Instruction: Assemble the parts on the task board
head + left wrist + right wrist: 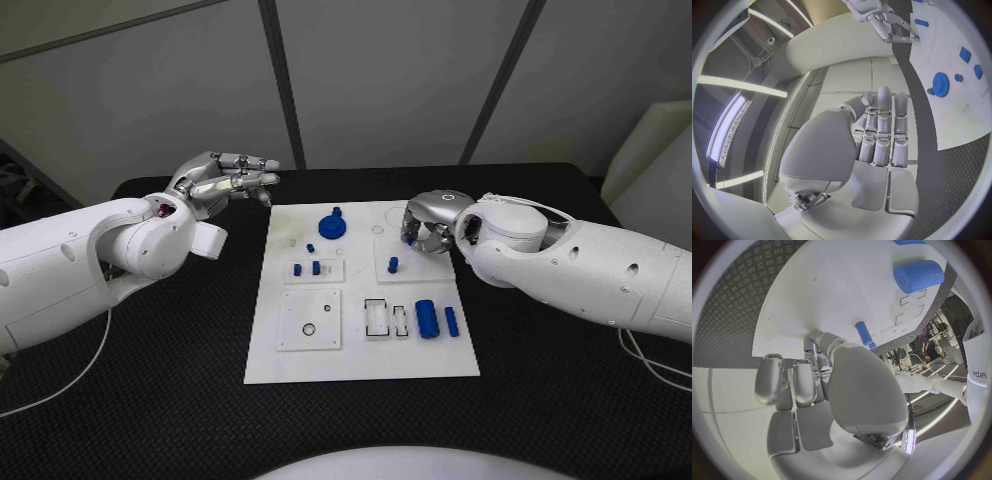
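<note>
The white task board [361,345] lies in the middle of the table. On it stand a blue gear [333,226], two small blue pegs [307,268] and a single blue peg [392,265]. A thick blue cylinder [427,320] and a thin blue rod [451,321] lie at its right side. My right hand [430,225] hovers low over the board's far right part, fingers curled down beside the single peg [864,334]. It pinches a small blue piece. My left hand [224,183] is raised beyond the board's far left corner, fingers straight and side by side [879,130], holding nothing.
A raised white block [312,320] with holes sits on the board's near half, next to a slotted frame [378,318]. Black table [562,370] surrounds the board on all sides. The gear [940,83] lies a short way ahead of the left hand.
</note>
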